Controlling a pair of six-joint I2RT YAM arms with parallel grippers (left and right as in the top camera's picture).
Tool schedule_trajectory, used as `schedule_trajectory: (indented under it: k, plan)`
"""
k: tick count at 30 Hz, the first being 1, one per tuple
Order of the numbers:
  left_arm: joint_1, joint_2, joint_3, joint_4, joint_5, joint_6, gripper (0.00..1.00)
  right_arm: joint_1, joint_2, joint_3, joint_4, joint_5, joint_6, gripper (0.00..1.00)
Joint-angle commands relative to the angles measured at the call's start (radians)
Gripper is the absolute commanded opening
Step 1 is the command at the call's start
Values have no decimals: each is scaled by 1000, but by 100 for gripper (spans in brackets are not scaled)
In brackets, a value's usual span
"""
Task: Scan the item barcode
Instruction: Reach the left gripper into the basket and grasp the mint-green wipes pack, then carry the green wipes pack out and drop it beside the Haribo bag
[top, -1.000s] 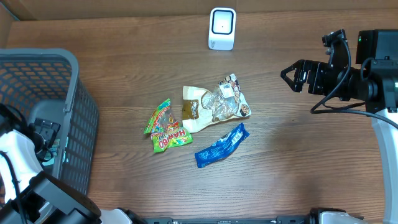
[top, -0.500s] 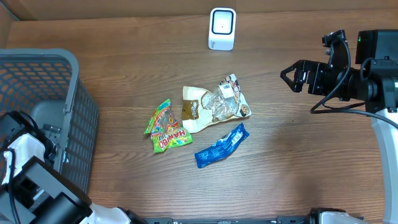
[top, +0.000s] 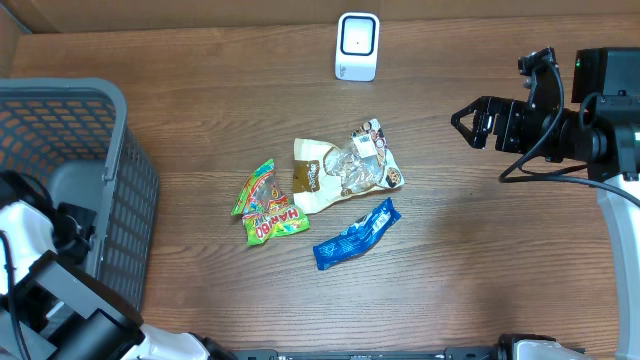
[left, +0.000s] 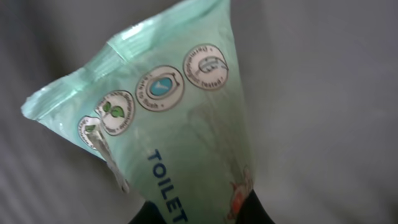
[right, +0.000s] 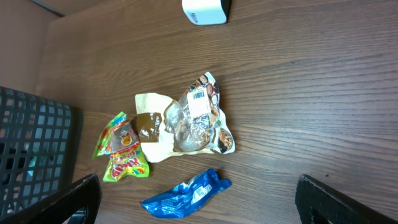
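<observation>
Brown wooden table (top: 480, 250) fills the view from above. A grey basket (top: 135, 210) with walls full of holes sits at the left edge of the picture. The left wrist camera shows what is inside it: a pale green packet (left: 174, 137) with small round pictures and the word TOILET in blue. Blurry grey is all around the packet.

The left arm (top: 35, 265) comes up from the lower left corner and bends into the basket. The left gripper (left: 199, 216) is pinched tight on the low end of the pale green packet, with a dark finger on each side. From above, the arm hides both of them.

The right arm (top: 590, 130) sits in the upper right of the picture. The right gripper (top: 462, 121) points toward the middle, wide apart and holding nothing.

Three more things lie in the middle of the table: a green and yellow gummy bag (top: 265, 203), a clear crinkly packet (top: 345, 170) and a blue packet (top: 356, 233). A white scanner (top: 357, 45) stands at the top middle.

The bottom of the pale green packet is cut off, so more words cannot be read.
</observation>
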Motion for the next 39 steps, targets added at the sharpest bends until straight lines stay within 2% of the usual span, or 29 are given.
schedule_trajectory:
  k: [1, 5, 8, 10, 13, 17, 21, 26, 30, 33, 39]
  plan:
    - [-1, -6, 255, -137, 152, 82, 4, 4, 2, 10, 5, 3, -6, 100]
    - [-2, -6, 665, -421, 348, 186, 4, 4, 2, 10, 5, 3, -4, 100]
    - [-32, -10, 951, -607, 415, 257, 4, 4, 2, 10, 6, 3, -4, 100]
    - [-85, -27, 1082, -697, 422, 301, 4, 4, 2, 10, 6, 3, -4, 100]
    - [-169, -58, 1137, -741, 432, 352, 4, 4, 2, 10, 6, 3, -4, 100]
    - [-315, -101, 1136, -785, 491, 425, 4, 4, 2, 10, 6, 3, -4, 100]
    - [-508, -106, 1134, -784, 491, 489, 4, 4, 2, 10, 6, 3, -3, 100]
    - [-732, -95, 1070, -784, 416, 491, 4, 4, 2, 10, -2, 3, -4, 100]
    - [-863, -92, 932, -765, 336, 482, 4, 4, 2, 10, -2, 3, -4, 100]
    - [-940, -92, 806, -716, 333, 474, 4, 4, 2, 10, -1, 3, -4, 100]
    - [-1094, -92, 463, -509, 331, 412, 4, 4, 2, 10, -8, 3, -3, 100]
